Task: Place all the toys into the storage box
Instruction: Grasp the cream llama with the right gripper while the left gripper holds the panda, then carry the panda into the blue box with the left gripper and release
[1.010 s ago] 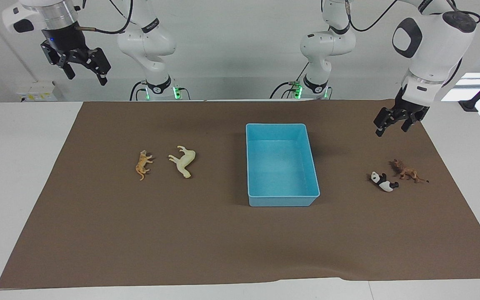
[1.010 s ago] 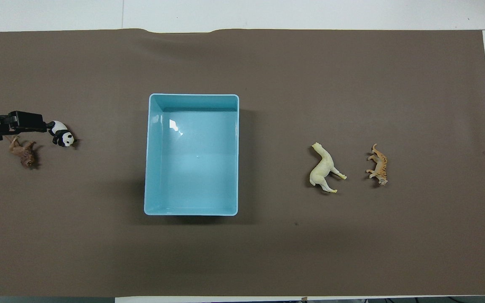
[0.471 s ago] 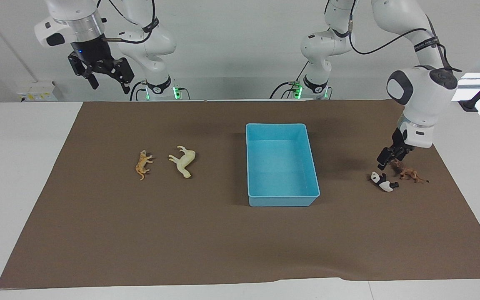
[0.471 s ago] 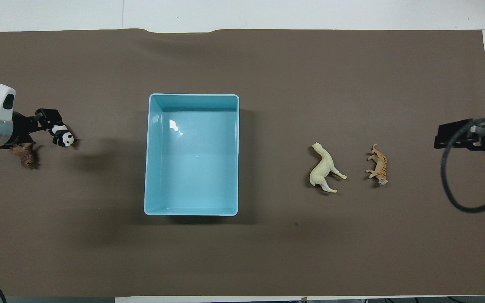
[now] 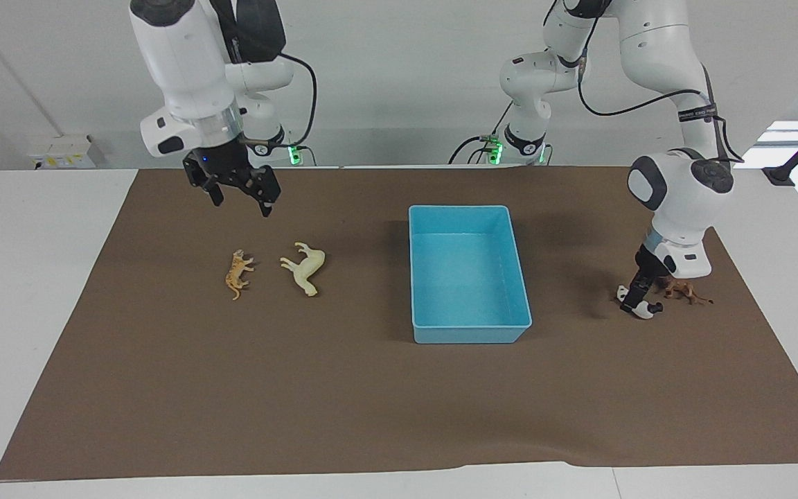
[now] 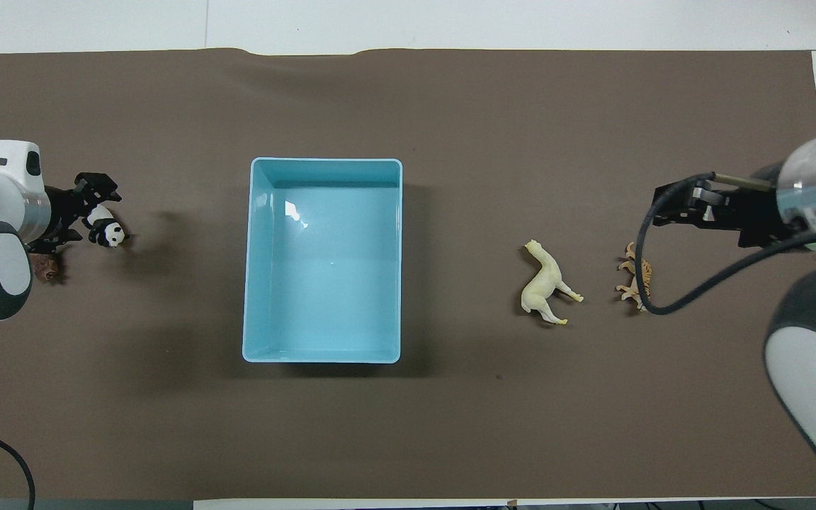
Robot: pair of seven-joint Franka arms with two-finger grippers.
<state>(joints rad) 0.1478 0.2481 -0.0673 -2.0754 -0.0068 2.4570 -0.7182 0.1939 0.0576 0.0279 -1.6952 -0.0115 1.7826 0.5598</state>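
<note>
A brown mat (image 5: 399, 388) covers most of a white table (image 5: 32, 277), leaving bare white strips at both ends. A light blue storage box (image 5: 470, 334) sits near the middle of the mat, empty, its low walls and rim clear of everything else, with open mat on every side.

The left gripper (image 5: 638, 299) is coming down low over the mat, toward the left arm's end of the table, right at the black-and-white panda (image 5: 645, 312). In the overhead view its fingers (image 6: 100, 185) appear spread on either side of the panda (image 6: 107, 232), not closed on it. The brown lion (image 5: 681, 289) lies just beside the panda, partly hidden under the arm's wrist — only a small part of it (image 6: 44, 266) shows from above. Both toys are well apart from the box, with bare mat between.

The right gripper (image 5: 238, 193) hangs in the air with its jaws open, over bare mat close to the orange tiger (image 5: 237, 273) and the cream horse (image 5: 305, 267), touching neither. These two toys lie on their sides near each other toward the right arm's end, the horse (image 6: 545, 285) closer to the box. In the overhead view the arm's cable crosses the tiger (image 6: 636, 278).

The wide stretch of mat farthest from the robots holds nothing.
</note>
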